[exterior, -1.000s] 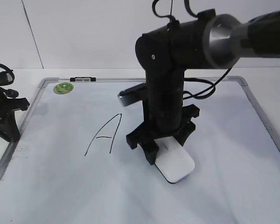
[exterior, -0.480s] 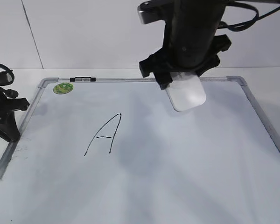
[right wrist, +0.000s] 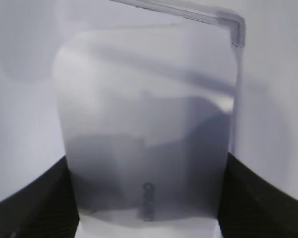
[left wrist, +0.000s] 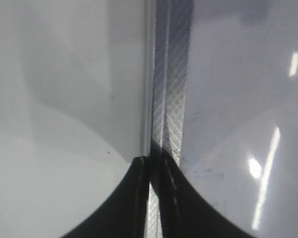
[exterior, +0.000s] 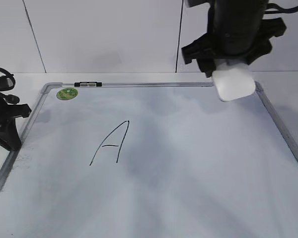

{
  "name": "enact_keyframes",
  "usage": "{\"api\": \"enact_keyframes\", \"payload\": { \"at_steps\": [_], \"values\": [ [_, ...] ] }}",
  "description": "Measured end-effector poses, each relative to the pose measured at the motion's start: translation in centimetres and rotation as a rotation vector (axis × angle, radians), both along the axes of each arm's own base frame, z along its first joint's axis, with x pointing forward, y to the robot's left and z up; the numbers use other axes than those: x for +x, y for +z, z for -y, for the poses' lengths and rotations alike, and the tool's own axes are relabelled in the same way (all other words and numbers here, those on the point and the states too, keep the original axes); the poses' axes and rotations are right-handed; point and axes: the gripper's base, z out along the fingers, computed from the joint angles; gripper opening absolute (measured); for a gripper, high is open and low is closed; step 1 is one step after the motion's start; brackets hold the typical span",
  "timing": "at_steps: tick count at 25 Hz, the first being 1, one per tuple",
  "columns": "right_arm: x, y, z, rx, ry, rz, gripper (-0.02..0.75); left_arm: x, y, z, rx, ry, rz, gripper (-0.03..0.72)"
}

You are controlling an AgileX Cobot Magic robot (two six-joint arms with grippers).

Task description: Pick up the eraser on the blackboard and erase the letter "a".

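Note:
My right gripper (exterior: 232,67) is shut on the white eraser (exterior: 233,84) and holds it in the air above the far right corner of the blackboard (exterior: 188,163). In the right wrist view the eraser (right wrist: 146,129) fills the space between the jaws (right wrist: 146,208), with the board's corner piece (right wrist: 233,25) beyond it. No lowercase "a" shows on the board. Only a tall capital "A" (exterior: 111,144) is drawn left of the middle. My left gripper (exterior: 10,139) is at the board's left edge, shut and empty (left wrist: 154,163) over the grey frame (left wrist: 171,99).
A round green sticker (exterior: 67,92) and a small black-and-silver clip (exterior: 88,84) are at the board's far left corner. The white table surrounds the board, and a white wall stands behind it.
My right gripper has lifted the eraser off the board just right of the capital "A" and carried it up, back and to the right. The left arm has not moved.

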Motion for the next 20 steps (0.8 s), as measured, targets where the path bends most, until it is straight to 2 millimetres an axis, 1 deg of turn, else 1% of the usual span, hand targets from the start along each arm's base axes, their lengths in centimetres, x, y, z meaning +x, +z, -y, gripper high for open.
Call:
{"api": "enact_keyframes", "payload": {
  "at_steps": [7,12,17,20],
  "values": [
    [1.3,1.3,5.5,0.013,-0.14,-0.002,0.546,0.0,0.0,0.0,-0.001,0.001,0.001,0.035],
    [1.9,1.0,8.8,0.062,-0.182,-0.092,0.546,0.0,0.0,0.0,-0.003,0.003,0.003,0.035],
    [2.4,0.5,12.7,0.177,-0.212,-0.184,0.546,0.0,0.0,0.0,-0.004,0.004,0.004,0.035],
    [2.6,0.4,14.5,0.224,-0.217,-0.21,0.546,0.1,0.0,0.0,-0.004,0.004,0.006,0.035]
  ]
}}
